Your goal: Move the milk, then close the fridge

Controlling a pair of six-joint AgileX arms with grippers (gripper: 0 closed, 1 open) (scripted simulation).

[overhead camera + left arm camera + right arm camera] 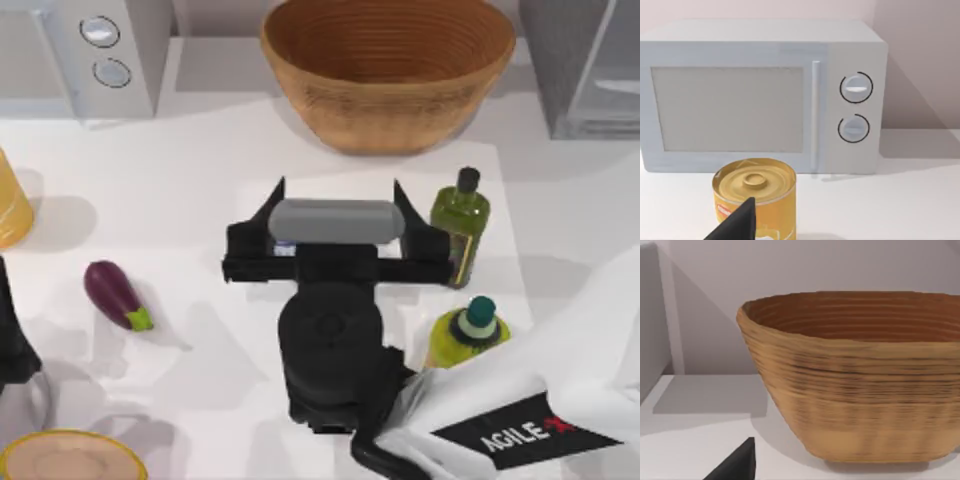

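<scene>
My right gripper [340, 188] hovers over the middle of the table, just in front of the basket, its two black fingers spread wide apart and open. One dark fingertip [737, 462] shows in the right wrist view, with nothing held. The milk is hidden; only a bluish sliver peeks out beneath the gripper's body. The fridge [590, 70], a grey box with a pale inside, stands at the far right corner. My left arm [12, 330] stays parked at the table's left edge.
A woven basket [390, 75] sits at the back centre. A dark green oil bottle [460, 215] and a yellow-green bottle [470, 335] stand right of the gripper. A microwave [100, 50], yellow can [756, 197] and eggplant [115, 293] occupy the left.
</scene>
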